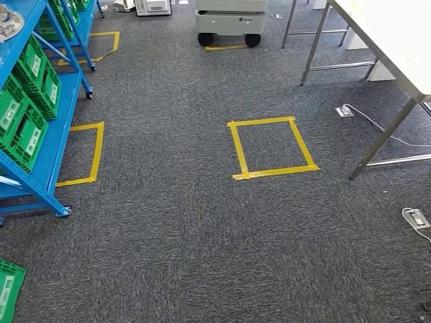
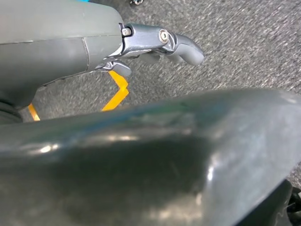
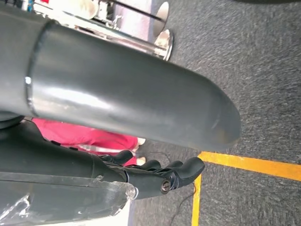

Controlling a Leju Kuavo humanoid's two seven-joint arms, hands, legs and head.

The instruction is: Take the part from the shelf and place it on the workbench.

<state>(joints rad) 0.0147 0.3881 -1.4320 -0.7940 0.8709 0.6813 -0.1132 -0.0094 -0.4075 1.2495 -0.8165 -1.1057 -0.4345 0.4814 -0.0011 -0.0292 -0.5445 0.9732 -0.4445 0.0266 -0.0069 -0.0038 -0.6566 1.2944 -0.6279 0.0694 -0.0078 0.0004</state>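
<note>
1. Blue shelf (image 1: 60, 131): the landmark, standing on castors at the edge of the grey carpet.
2. Part (image 1: 7, 21): probably the silvery, rounded piece on the shelf's upper level, cut off by the frame edge. Judged to be metal: stiff, fairly heavy for its size, smooth and apt to slip. A grip across its rim or body looks safest, though its full shape is hidden.
3. Green bins (image 1: 23, 128): tilted in a row on the shelf's lower level, white labels facing out. Their contents cannot be seen. One more green bin (image 1: 7, 289) lies on the floor just beside the shelf's foot.
4. Workbench (image 1: 386, 33): white top on metal legs, well apart from the shelf, across the yellow tape square (image 1: 272, 147).
5. Left hand (image 2: 163, 44): fingers extended over carpet, holding nothing.
6. Right hand (image 3: 167, 174): dark fingers stretched out, nothing in them.
</note>
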